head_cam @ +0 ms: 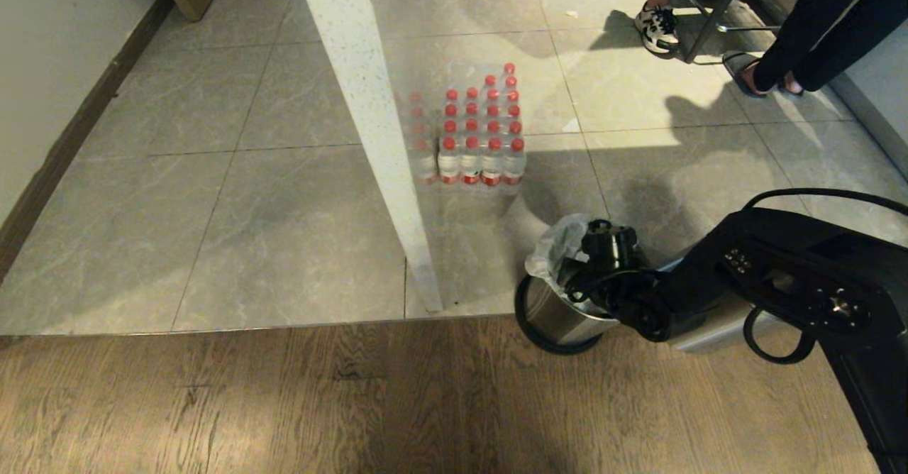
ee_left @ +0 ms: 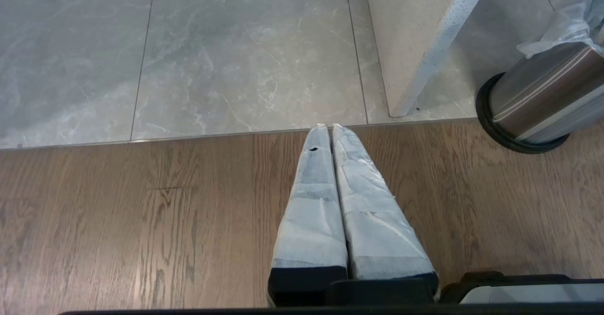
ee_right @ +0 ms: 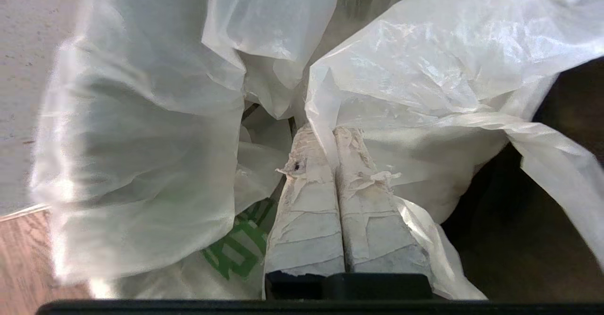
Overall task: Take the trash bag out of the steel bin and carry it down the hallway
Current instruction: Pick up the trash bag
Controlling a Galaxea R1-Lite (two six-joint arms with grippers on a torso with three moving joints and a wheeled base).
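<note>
Right gripper (ee_right: 330, 133) pinched on bag (ee_right: 415, 65) inside bin (head_cam: 560, 314), lower right; left gripper (ee_left: 329, 127) closed, empty.

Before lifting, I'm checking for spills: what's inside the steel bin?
The trash bag lines the steel bin; the right gripper is shut on its plastic. Any contents are hidden by folds.

head overhead, wrists low, sharing steel bin (head_cam: 560, 314)

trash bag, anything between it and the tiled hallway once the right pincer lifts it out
Yes: a pack of red-capped water bottles stands on the tiles just beyond the steel bin, beside a white panel edge; the trash bag must pass around it.
</note>
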